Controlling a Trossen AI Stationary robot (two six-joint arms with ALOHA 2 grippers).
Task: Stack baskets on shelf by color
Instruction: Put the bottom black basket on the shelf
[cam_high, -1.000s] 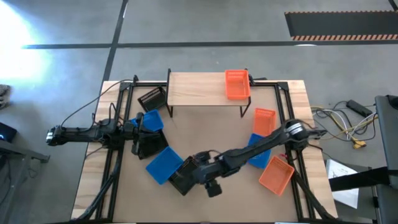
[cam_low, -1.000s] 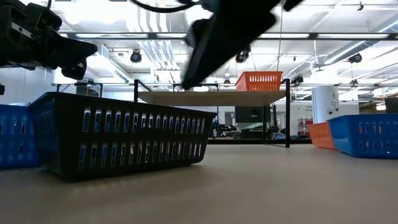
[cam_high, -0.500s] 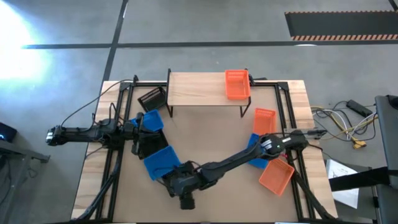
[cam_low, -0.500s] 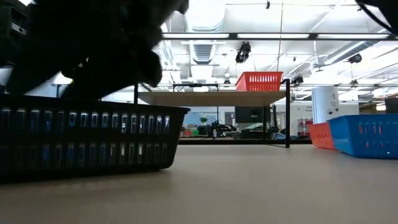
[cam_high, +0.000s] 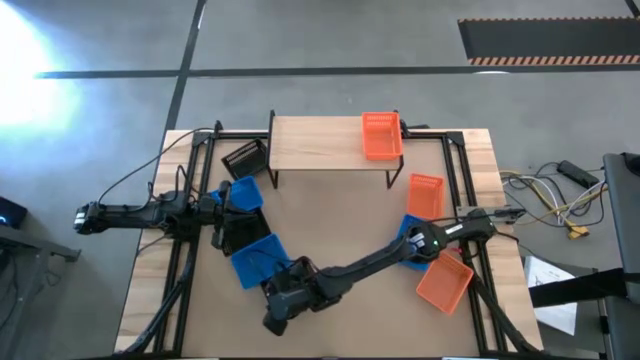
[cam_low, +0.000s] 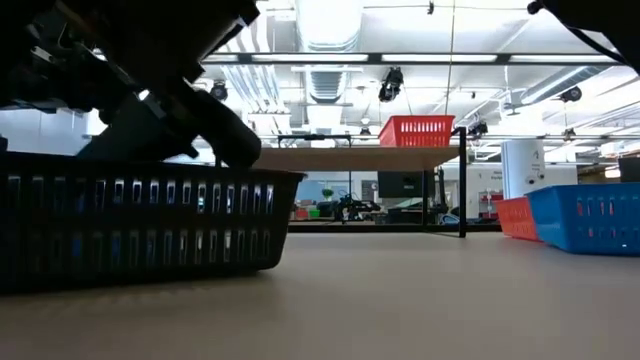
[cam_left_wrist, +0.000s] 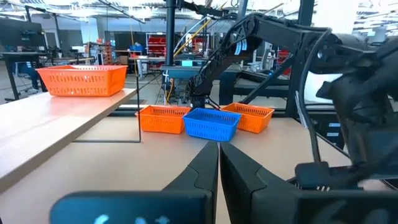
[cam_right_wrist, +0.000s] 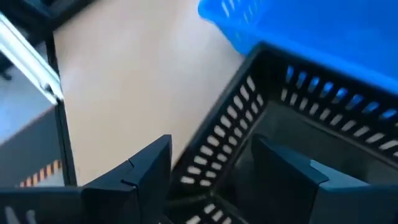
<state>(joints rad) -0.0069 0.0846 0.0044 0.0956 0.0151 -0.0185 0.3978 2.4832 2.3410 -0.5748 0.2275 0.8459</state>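
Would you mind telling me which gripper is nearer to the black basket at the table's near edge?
The right. The right gripper straddles the wall of the black basket, open. The left gripper waits at the table's left side, shut, by other baskets.

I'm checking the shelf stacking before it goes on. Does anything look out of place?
Nothing is spilled or broken. The shelf holds only one orange basket; the rest lie scattered at odd angles on the table. The right gripper straddles the wall of a black basket beside a blue basket.
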